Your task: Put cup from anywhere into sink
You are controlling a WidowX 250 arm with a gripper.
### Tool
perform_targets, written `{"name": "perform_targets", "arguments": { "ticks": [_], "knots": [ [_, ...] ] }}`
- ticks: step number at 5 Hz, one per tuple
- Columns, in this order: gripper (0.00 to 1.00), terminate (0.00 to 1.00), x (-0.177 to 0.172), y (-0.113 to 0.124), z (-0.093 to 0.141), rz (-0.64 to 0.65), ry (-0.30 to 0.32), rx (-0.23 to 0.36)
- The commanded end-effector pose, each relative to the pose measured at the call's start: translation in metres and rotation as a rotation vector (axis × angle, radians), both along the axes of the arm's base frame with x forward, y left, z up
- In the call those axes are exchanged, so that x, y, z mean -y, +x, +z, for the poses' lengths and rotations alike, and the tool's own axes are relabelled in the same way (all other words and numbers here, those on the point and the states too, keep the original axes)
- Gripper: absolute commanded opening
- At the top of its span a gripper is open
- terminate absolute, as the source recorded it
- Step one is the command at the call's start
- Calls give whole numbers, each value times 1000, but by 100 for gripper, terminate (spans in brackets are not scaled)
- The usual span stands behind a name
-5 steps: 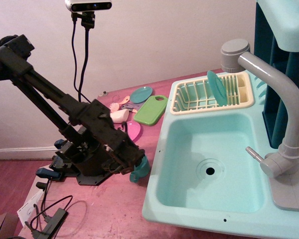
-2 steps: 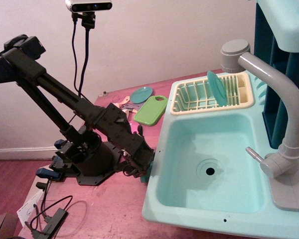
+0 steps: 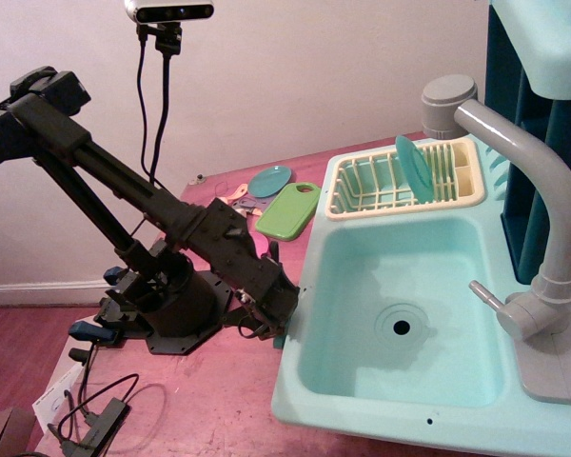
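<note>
My gripper (image 3: pixel 278 319) hangs low over the pink table, right against the outer left wall of the pale mint-green sink (image 3: pixel 309 386). Only a sliver of the small teal cup (image 3: pixel 280 337) shows under the fingertips; the black fingers hide the rest. The gripper appears shut on it. The sink basin holds only its round drain (image 3: pixel 401 327). The grey faucet (image 3: pixel 538 181) arches over its right side.
A cream dish rack (image 3: pixel 362 186) with an upright teal plate (image 3: pixel 414 167) stands behind the basin. A green cutting board (image 3: pixel 288 210), a flat teal plate (image 3: pixel 269 179) and small toys lie on the table behind the arm. The arm's base (image 3: pixel 162 314) sits to the left.
The arm has shifted slightly right with the cup, beside the sink's left wall. The cup showed clearly one second ago and is now mostly hidden.
</note>
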State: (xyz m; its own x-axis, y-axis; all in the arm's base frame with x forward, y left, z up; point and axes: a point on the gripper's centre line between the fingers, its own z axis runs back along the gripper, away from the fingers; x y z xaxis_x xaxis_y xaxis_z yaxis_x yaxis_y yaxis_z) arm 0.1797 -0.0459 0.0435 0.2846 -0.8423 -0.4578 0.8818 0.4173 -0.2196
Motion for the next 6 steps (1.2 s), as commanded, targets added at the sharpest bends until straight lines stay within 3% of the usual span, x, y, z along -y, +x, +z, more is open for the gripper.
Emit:
{"name": "perform_targets", "arguments": {
  "ticks": [1, 2, 3, 4, 5, 6],
  "knots": [
    [0, 0, 5, 8, 12, -60, 2, 25],
    [0, 0, 0, -1, 32, -63, 13, 41],
    [0, 0, -12, -18, 73, -24, 60, 60],
    [0, 0, -18, -11, 95, -63, 87, 65],
    [0, 0, -20, 13, 109, -92, 93, 135],
    [0, 0, -18, 57, 124, -168, 115, 220]
  ]
}}
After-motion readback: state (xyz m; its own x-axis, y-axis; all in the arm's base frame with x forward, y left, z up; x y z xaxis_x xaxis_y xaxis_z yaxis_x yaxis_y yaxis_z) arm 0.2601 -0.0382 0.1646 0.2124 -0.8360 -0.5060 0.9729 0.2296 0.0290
